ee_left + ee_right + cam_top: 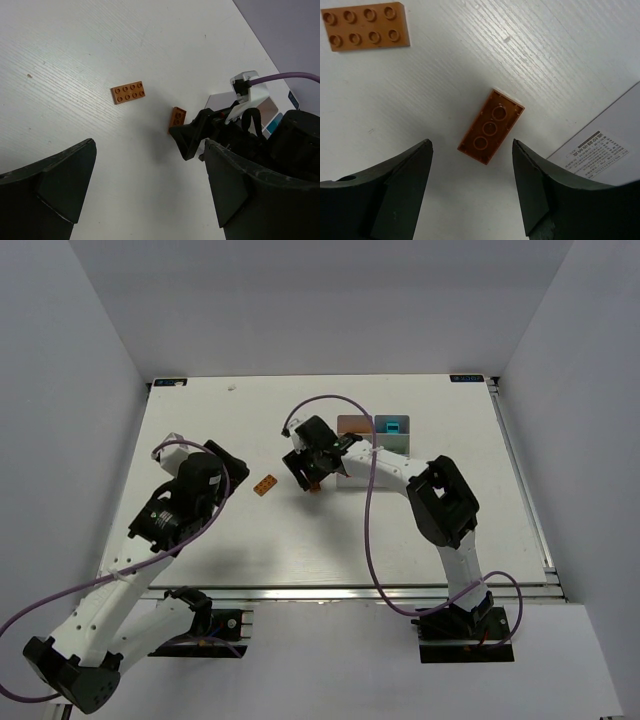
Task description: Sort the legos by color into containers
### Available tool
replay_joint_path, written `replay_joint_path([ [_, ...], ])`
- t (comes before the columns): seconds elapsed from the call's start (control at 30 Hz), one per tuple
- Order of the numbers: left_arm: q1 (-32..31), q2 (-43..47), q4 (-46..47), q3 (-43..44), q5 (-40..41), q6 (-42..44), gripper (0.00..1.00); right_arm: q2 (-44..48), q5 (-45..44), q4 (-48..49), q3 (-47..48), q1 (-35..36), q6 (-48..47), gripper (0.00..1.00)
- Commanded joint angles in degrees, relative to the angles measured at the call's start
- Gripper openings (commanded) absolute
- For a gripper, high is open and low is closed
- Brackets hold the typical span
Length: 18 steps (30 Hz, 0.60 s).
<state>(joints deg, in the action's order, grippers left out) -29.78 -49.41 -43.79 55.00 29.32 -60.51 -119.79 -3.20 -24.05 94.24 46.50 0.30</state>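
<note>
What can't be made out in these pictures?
- Top view: the right arm covers much of the white tray; beyond one teal piece, its contents are hidden or too small.
- Right wrist view: the orange brick between the open fingers of the right gripper shows only its hollow underside; the studs face away.
- Left wrist view: the right gripper hides most of the tray.

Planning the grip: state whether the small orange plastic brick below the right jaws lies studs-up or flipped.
Flipped: the small orange plastic brick shows its hollow underside with three tubes, no studs.
</note>
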Motion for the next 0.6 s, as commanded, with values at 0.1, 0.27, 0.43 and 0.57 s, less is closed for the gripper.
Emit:
replay_joint_path([
  [0.1, 0.25, 0.1, -1.74, 1.77, -0.4, -2.07, 0.98, -1.06, -2.51, 7.88, -4.23, -1.59, 1.29, 0.7],
  [0.27, 0.25, -0.42, -2.52, 2.39, -0.49, -2.16, 0.98, -3.08, -1.02, 8.58, -4.24, -1.85, 1.99, 0.67],
  [0.43, 0.25, -1.57, -3.23, 3.53, -0.32, -1.89, 0.98, -4.31, 0.48, 8.32, -4.24, -1.76, 2.43, 0.63],
  [0.57, 0.25, -2.09, -3.32, 4.23, -0.05, -1.8, 0.98, -4.49, 0.48, 8.5, -5.46, -1.85, 2.34, 0.61],
])
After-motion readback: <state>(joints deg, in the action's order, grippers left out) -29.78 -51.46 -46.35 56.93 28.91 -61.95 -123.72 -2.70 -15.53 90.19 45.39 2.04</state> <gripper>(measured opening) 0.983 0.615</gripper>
